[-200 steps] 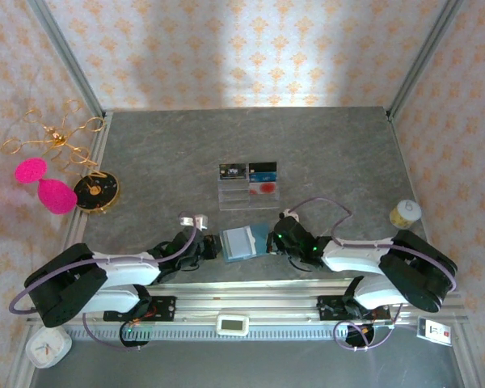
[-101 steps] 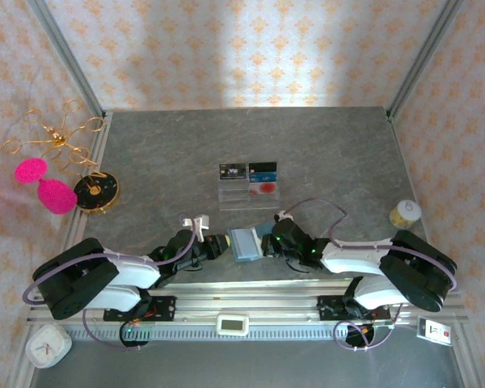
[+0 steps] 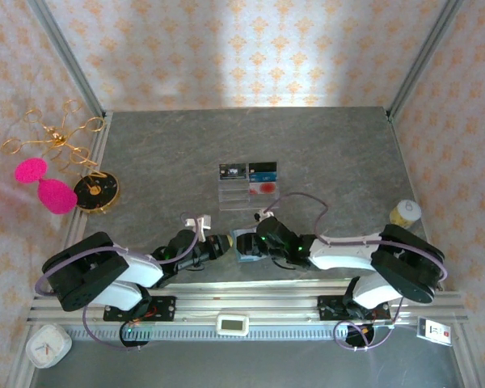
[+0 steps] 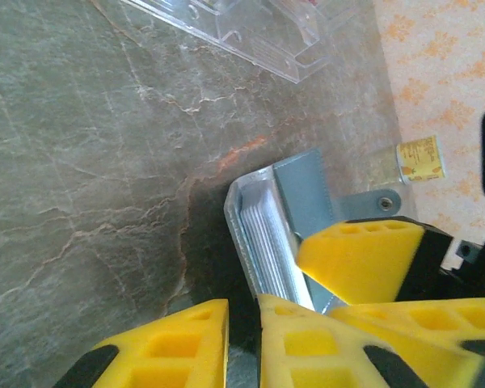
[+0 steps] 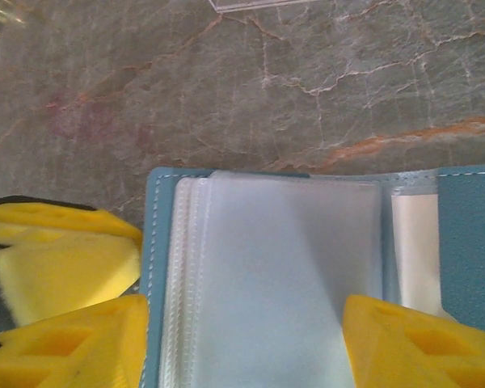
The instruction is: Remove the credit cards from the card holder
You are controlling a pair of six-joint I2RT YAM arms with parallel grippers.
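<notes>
The teal card holder (image 3: 244, 242) lies open near the table's front edge, its left side raised off the table. Several clear pockets (image 5: 283, 283) fan out inside, and a pale insert (image 5: 412, 242) shows in one on the right. My left gripper (image 3: 221, 242) (image 4: 244, 339) is slightly open beside the holder's left edge (image 4: 246, 234). My right gripper (image 3: 255, 241) (image 5: 242, 347) is open, one finger on each side of the clear pockets. Three credit cards stand in the clear tray: a black one (image 3: 234, 171), a blue one (image 3: 263, 170) and a pale one with red print (image 3: 263, 188).
The clear plastic tray (image 3: 226, 196) (image 4: 250, 36) stands just behind the holder. A small yellow-labelled spool (image 3: 404, 212) (image 4: 420, 158) sits at the right edge. A black and gold disc (image 3: 95, 190) lies at the left edge. Open grey tabletop stretches behind the tray.
My right gripper has opened and moved left over the card holder. The holder looks narrower from above. My left arm has crept to the right, still slightly open.
</notes>
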